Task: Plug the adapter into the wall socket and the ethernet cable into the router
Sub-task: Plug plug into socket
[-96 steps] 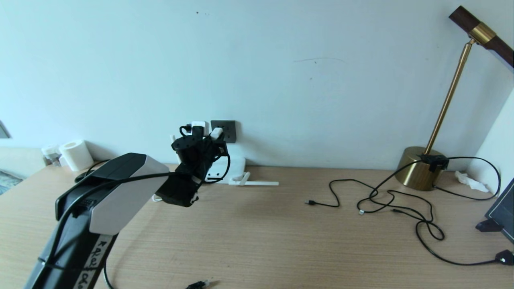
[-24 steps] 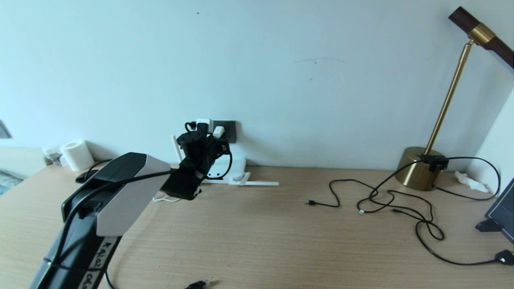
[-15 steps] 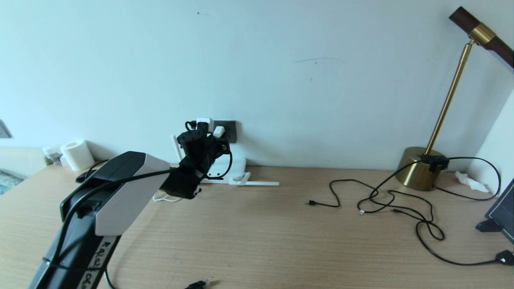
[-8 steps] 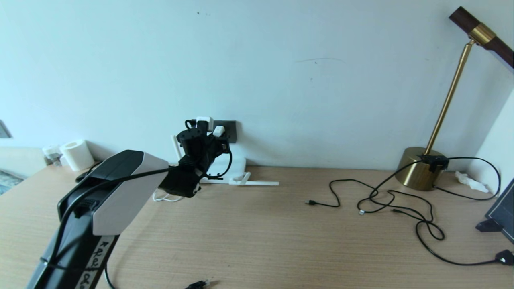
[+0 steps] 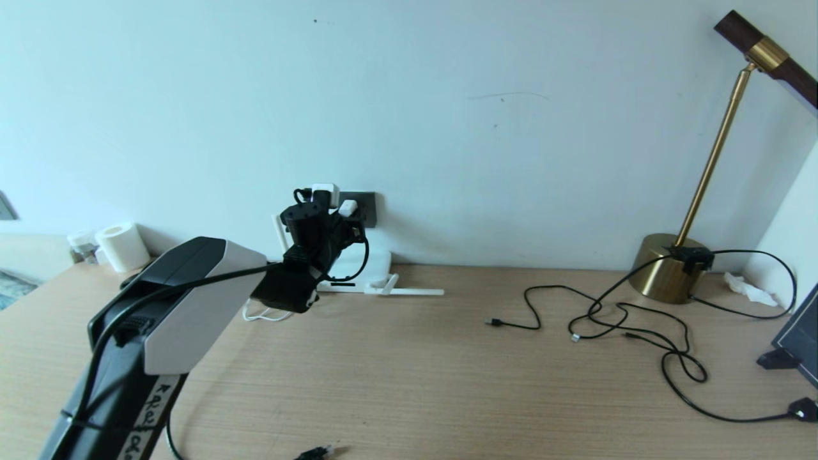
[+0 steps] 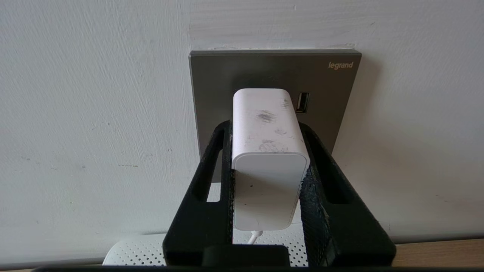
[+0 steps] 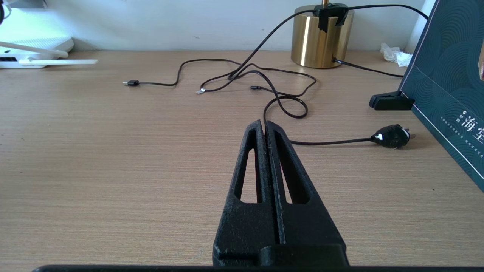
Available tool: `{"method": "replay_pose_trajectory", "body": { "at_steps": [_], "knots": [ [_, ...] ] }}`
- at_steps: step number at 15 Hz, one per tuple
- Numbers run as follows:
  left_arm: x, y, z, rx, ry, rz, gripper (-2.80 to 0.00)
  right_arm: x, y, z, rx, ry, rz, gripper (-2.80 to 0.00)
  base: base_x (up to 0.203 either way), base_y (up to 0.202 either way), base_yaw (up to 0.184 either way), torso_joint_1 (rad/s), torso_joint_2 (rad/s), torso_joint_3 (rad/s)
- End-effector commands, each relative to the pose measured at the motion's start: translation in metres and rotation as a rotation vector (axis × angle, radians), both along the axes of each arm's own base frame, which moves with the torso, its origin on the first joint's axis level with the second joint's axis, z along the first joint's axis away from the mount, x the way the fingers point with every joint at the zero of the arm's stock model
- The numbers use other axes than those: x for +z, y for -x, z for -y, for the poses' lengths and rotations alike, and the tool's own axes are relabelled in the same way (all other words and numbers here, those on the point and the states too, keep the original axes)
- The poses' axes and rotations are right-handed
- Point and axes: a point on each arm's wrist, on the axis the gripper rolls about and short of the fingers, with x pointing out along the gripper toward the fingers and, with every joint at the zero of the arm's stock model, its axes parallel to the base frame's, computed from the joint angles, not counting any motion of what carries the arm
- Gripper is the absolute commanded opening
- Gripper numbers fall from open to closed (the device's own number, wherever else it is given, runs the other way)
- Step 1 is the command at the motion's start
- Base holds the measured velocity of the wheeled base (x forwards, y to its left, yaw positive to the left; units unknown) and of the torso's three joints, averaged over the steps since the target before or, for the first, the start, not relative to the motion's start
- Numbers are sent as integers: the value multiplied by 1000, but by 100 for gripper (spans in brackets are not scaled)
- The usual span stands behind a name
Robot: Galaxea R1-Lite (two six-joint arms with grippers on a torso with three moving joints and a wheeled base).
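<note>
While the left gripper (image 5: 335, 206) reaches to the far wall in the head view, it presses the adapter (image 5: 324, 191) against the socket (image 5: 364, 207), above the router (image 5: 367, 260); the ethernet cable (image 5: 314, 453) end lies at the near desk edge. Seen from the left wrist, both fingers (image 6: 315, 151) clamp the adapter's sides, its front against the plate. A slight tilt could leave the pins half seated, and letting go early could drop it. From the right wrist, the right gripper (image 7: 266, 130) sits pressed together, holding nothing, above the desk (image 7: 113, 158).
</note>
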Motion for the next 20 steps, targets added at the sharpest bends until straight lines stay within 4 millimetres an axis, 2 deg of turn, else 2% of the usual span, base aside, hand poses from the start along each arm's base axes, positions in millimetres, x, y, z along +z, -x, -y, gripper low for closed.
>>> {"method": "replay_pose_trajectory", "body": {
  "at_steps": [1,20],
  "knots": [
    [2,0,0,1,0,2,-280,-2,-1,0,1,0,-9,-280,0,0,0,0,0,0],
    [-9,-6,2,22,-2,-26,-280,-2,-1,0,1,0,-9,-280,0,0,0,0,0,0]
  ]
}}
